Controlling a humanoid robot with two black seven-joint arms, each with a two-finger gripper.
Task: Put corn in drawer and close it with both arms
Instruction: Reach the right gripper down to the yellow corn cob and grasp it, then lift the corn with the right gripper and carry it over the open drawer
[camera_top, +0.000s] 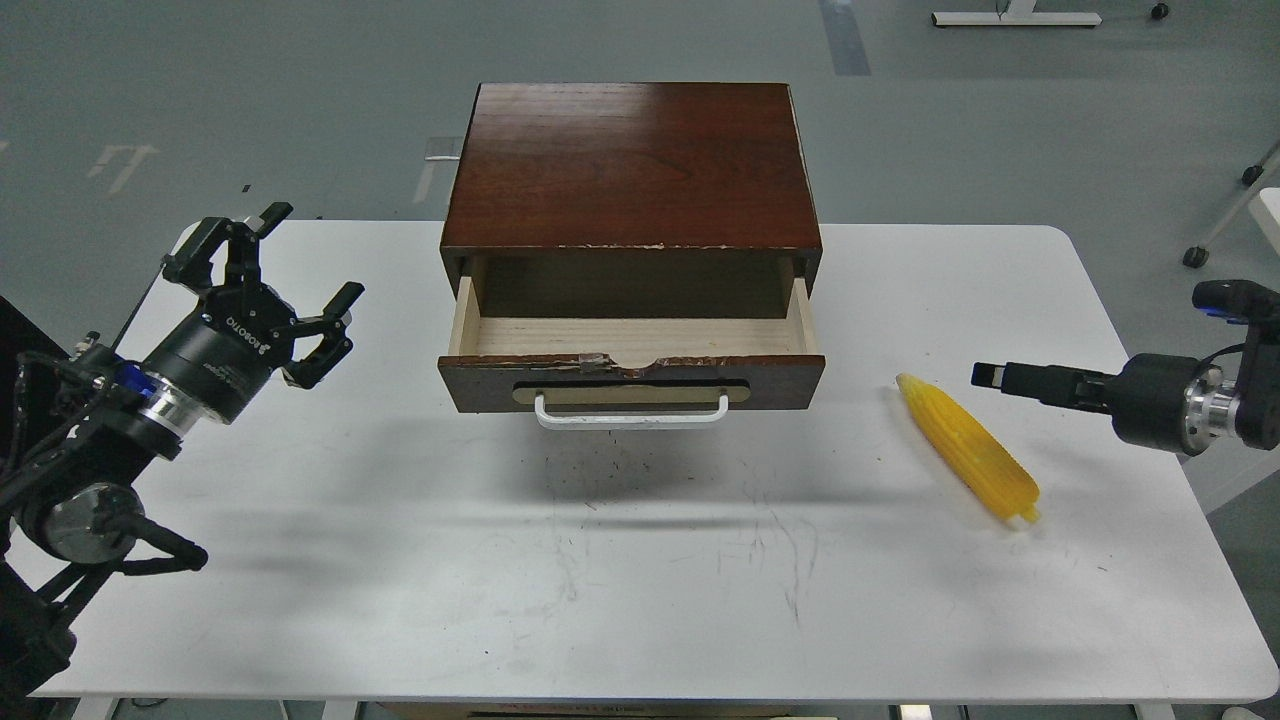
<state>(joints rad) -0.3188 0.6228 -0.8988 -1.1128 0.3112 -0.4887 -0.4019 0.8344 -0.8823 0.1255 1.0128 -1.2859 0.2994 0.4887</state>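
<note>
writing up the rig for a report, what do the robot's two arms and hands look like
Both arms are black with silver metal rings and blue accents at the joints. The left hand is a black claw with two jointed fingers and white lettering on its cylindrical wrist; thin black cables run along that arm. The right hand looks narrow, dark and flat.

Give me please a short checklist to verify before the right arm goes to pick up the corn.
1. Drawer pulled open, inside bare: ok.
2. Corn lying free on the table, right of the drawer: ok.
3. Right gripper near the corn, not touching it: ok.
4. Right gripper open enough to grasp: cannot tell, seen edge-on.
5. Left gripper open, holding nothing, clear of the drawer: ok.
</note>
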